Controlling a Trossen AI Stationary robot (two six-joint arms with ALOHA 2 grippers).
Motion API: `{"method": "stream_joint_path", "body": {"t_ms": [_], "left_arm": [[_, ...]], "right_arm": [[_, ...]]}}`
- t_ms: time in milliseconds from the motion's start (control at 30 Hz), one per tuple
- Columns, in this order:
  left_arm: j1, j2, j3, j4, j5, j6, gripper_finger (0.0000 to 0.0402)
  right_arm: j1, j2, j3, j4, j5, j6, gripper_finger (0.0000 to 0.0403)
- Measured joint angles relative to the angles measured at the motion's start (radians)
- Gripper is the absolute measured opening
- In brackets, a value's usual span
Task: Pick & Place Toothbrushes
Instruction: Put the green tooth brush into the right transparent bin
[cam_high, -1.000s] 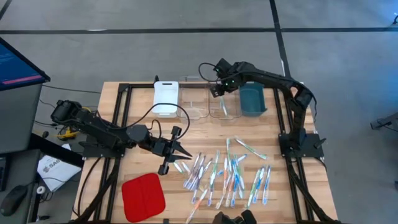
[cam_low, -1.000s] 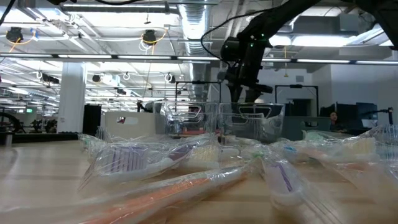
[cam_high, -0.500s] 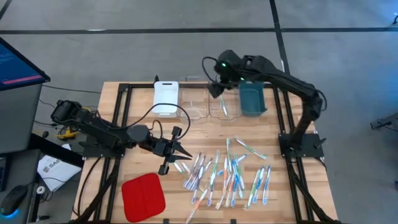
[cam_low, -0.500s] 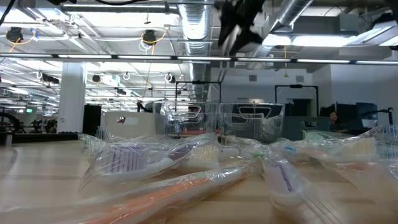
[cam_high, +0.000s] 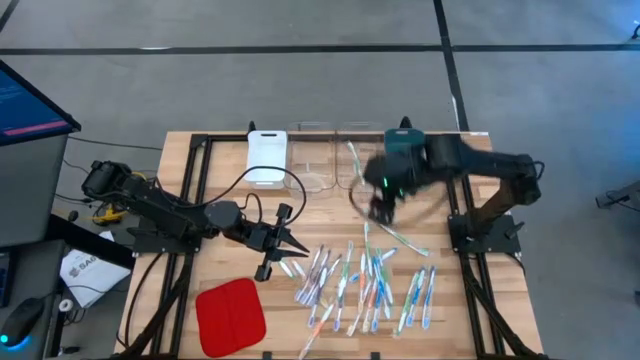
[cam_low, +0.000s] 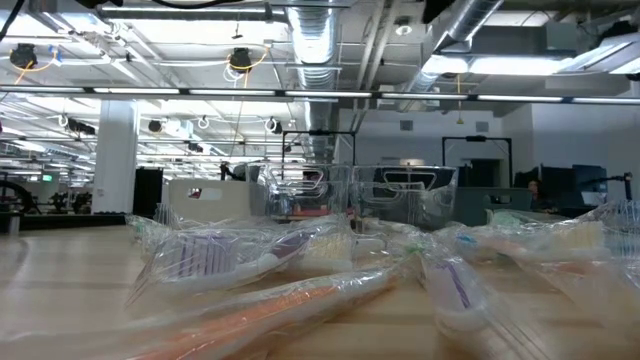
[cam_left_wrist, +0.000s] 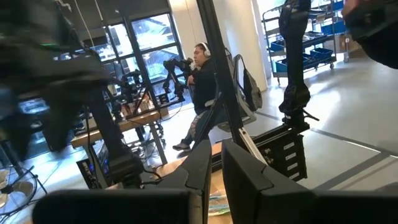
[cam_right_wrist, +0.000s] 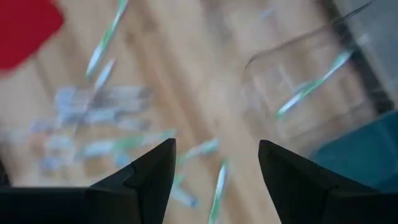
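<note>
Several toothbrushes (cam_high: 365, 280) in clear wrappers lie scattered flat on the wooden table, at its near middle; the low view shows them close up (cam_low: 300, 260). One more toothbrush (cam_high: 352, 158) lies in a clear tray (cam_high: 345, 138) at the far edge, also seen in the right wrist view (cam_right_wrist: 311, 84). My right gripper (cam_high: 378, 208) hangs blurred above the table's middle, between that tray and the pile, pointing down, open and empty (cam_right_wrist: 214, 168). My left gripper (cam_high: 298, 250) is shut and empty, held level just left of the pile (cam_left_wrist: 214, 171).
A white tray (cam_high: 267, 155), a second clear tray (cam_high: 310, 165) and a teal tray (cam_high: 402, 148) stand in a row at the far edge. A red square pad (cam_high: 230, 315) lies at the near left. Black frame rails run along both table sides. A person sits in the room beyond.
My right gripper has left the clear tray at the far edge, risen, and swung toward the near edge; it now hangs over the table's middle, rolled about its own axis. A toothbrush stays lying in that tray.
</note>
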Motion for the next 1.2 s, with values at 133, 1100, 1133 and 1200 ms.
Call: {"method": "stream_joint_path", "body": {"t_ms": [133, 1100, 1133, 1200], "left_arm": [[0.000, 0.000, 0.000, 0.000, 0.000, 0.000, 0.0033], [0.000, 0.000, 0.000, -0.009, 0.000, 0.000, 0.0033], [0.000, 0.000, 0.000, -0.010, 0.000, 0.000, 0.0033], [0.000, 0.000, 0.000, -0.011, 0.000, 0.000, 0.0033]], "right_arm": [[0.152, 0.031, 0.000, -0.040, 0.000, 0.094, 0.0223], [0.627, 0.141, -0.003, -0.066, 0.434, 0.540, 0.0224], [0.638, 0.133, -0.015, -0.063, 0.449, 0.551, 0.0224], [0.650, 0.111, -0.062, -0.064, 0.463, 0.585, 0.0224]]}}
